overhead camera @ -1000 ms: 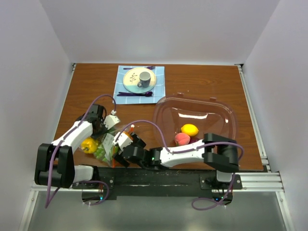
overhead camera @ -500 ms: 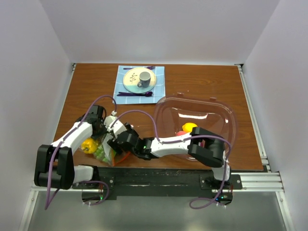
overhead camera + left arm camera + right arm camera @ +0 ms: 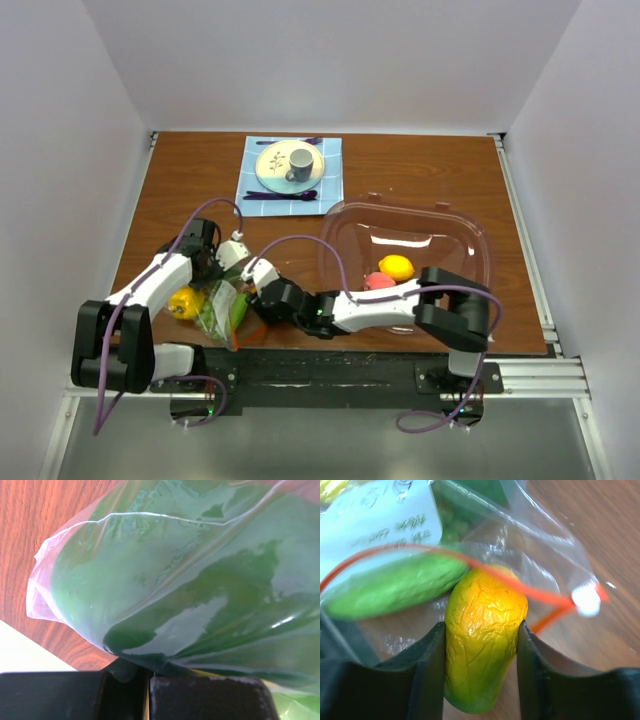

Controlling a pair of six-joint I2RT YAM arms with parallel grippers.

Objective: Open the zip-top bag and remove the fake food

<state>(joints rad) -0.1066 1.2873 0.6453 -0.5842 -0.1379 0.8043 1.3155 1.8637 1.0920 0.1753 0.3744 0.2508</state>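
The right jaws are closed snugly on a yellow-orange fruit (image 3: 482, 640) at the mouth of the bag (image 3: 224, 302), just under its red zipper strip (image 3: 540, 597). The left jaws are pinched together on the bag's clear film, with green food (image 3: 200, 605) pressing against it from inside. The bag lies near the desk's (image 3: 430, 165) near-left edge, with a yellow fruit (image 3: 184, 301) inside it. A lemon (image 3: 396, 268) and a pink fruit (image 3: 378, 282) sit in the bowl (image 3: 400, 208).

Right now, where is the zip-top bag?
Top view: the zip-top bag sits near-left on the table, between the left gripper and the right gripper, with a yellow fake pepper inside it.
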